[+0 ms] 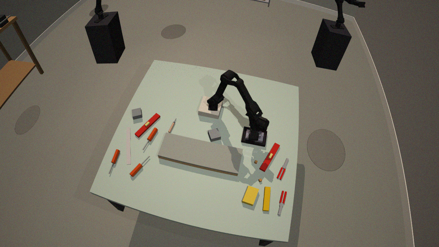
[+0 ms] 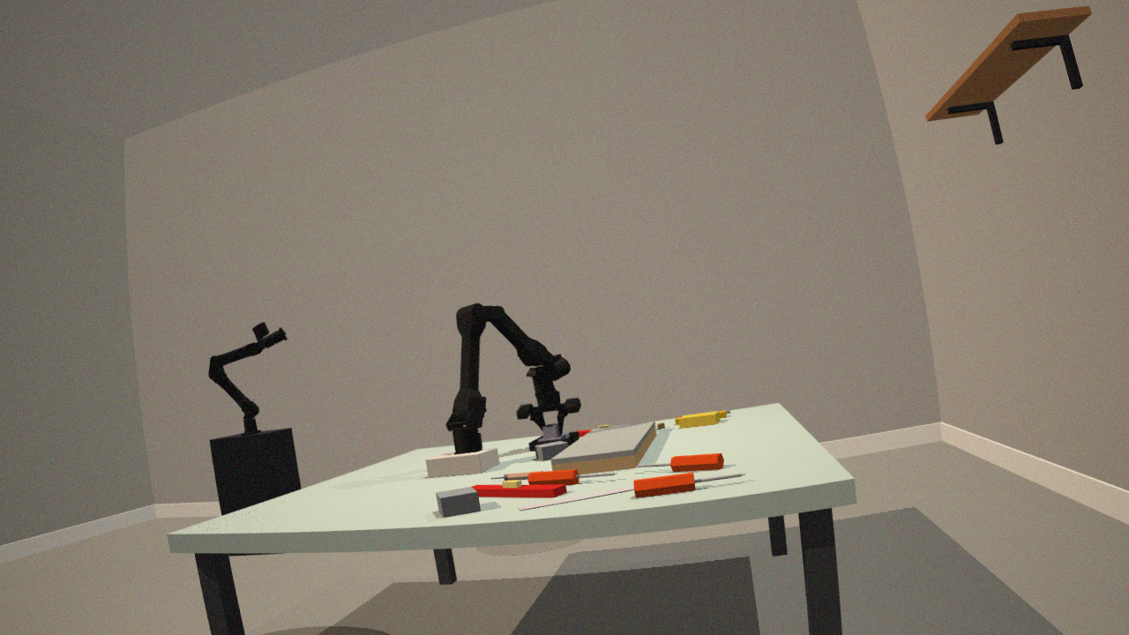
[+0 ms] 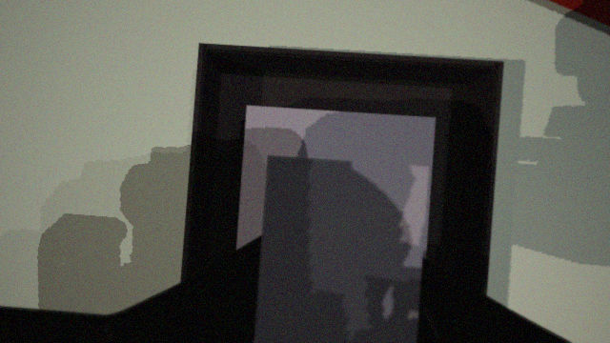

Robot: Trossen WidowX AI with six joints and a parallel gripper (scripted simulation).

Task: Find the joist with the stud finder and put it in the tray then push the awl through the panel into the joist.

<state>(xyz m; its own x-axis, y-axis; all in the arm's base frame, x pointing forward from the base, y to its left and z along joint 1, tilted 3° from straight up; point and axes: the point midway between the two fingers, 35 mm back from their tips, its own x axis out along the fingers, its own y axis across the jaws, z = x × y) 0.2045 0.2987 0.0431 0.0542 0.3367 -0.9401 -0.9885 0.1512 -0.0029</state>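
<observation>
My gripper (image 1: 253, 135) (image 2: 549, 424) (image 3: 331, 251) points down and is shut on the grey-lavender stud finder (image 1: 247, 134) (image 2: 549, 432) (image 3: 421, 143). The stud finder is inside the black tray (image 1: 253, 144) (image 3: 205, 143), within its walls in the wrist view; whether it touches the tray floor is hard to tell. The grey floor panel (image 1: 198, 155) (image 2: 612, 444) lies in front of the arm, with no hole that I can see. The joist is hidden. The awl (image 1: 171, 127), with a pale wooden handle, lies beyond the panel's left end.
A grey block (image 1: 214, 134) lies between panel and arm base. A red level (image 1: 274, 150) and small brown cubes are near the tray; pliers (image 1: 281, 173) and yellow blocks (image 1: 250, 195) are at the right. Another red level (image 1: 142, 129), orange screwdrivers (image 1: 152, 134) and another grey block (image 1: 137, 113) are left.
</observation>
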